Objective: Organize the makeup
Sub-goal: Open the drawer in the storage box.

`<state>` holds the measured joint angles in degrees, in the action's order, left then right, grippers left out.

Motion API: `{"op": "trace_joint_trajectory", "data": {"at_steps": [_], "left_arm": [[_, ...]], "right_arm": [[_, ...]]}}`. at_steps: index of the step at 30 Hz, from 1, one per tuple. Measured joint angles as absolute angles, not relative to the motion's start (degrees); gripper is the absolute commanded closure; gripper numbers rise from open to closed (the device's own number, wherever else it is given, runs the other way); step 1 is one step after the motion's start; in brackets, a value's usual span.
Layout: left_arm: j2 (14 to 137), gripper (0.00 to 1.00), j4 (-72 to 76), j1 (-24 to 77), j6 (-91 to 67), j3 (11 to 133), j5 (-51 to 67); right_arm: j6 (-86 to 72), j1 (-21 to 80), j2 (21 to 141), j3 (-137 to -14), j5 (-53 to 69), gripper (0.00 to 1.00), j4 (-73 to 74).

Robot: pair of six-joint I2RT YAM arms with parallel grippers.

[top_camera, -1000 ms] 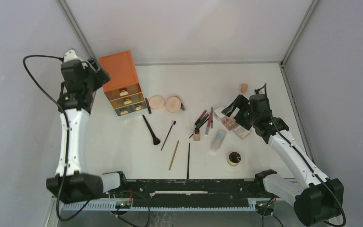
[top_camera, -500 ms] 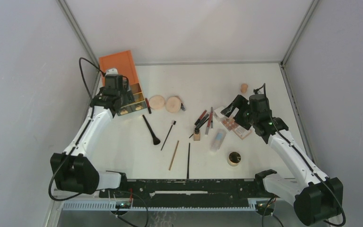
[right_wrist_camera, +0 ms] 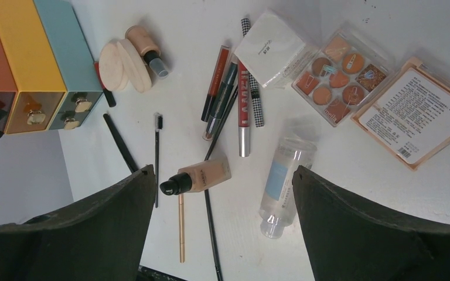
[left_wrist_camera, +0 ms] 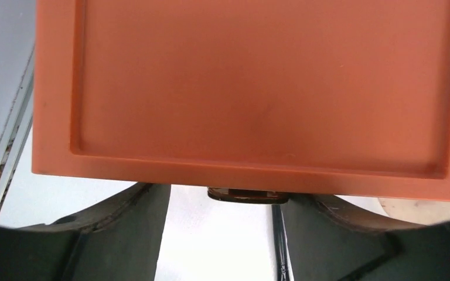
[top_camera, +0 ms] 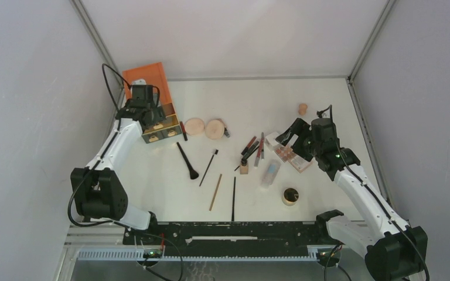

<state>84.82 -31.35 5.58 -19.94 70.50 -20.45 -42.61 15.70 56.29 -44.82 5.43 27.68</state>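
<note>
The left gripper (left_wrist_camera: 222,211) has its jaws spread wide and hangs over the front edge of the orange drawer box (left_wrist_camera: 252,88). The box top fills about the upper two thirds of the left wrist view. One drawer knob (left_wrist_camera: 247,195) peeps out under that edge, between the fingers.

The right gripper (right_wrist_camera: 222,193) is also wide apart, above the table (top_camera: 328,99). Its wrist view shows a tan foundation bottle (right_wrist_camera: 202,175), a wooden pencil (right_wrist_camera: 181,228) and a thin black pencil (right_wrist_camera: 211,234) in the gap. The clear tube (right_wrist_camera: 284,187) lies just inside the right-hand finger.

Further up the frame, red pencils (right_wrist_camera: 217,73) and a checkered pencil (right_wrist_camera: 251,76) fan out. The reddish-pan palette (right_wrist_camera: 341,73) is at the upper right, touching a printed tan card (right_wrist_camera: 416,114), with a white packet (right_wrist_camera: 269,41) beside it. Round compacts (right_wrist_camera: 123,64) lie at the upper left, just beside the drawers. A black brush (right_wrist_camera: 120,149) and a spoolie (right_wrist_camera: 157,152) lie below them.

Only the top view shows the small jar (top_camera: 290,196) at the lower centre-right and a small tan piece (top_camera: 302,109) towards the upper right. Only the right wrist view shows the yellow and teal drawer sides.

The box stands close to the table's left edge. Bare table shows along the far wall and at the lower left of the top view.
</note>
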Motion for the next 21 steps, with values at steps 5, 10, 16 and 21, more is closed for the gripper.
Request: {"op": "trace_joint_trajectory", "data": {"at_steps": [5,10,16,21], "left_arm": [[84.77,0.36,-30.96,4.49,-19.9,71.29,-17.58],[84.75,0.47,-30.61,4.29,-19.86,71.5,-15.79],[84.49,0.6,-29.93,4.19,-17.91,71.92,-12.38],[82.67,0.68,-29.1,3.62,-16.69,70.13,-10.0]], "right_arm": [[-42.52,15.44,56.38,-44.8,5.63,0.07,27.66],[-42.54,15.44,56.75,-44.8,6.11,0.07,27.64],[-42.57,15.44,56.82,-44.8,6.33,0.07,27.66],[-42.61,15.51,56.8,-44.6,6.31,0.07,27.64]]}}
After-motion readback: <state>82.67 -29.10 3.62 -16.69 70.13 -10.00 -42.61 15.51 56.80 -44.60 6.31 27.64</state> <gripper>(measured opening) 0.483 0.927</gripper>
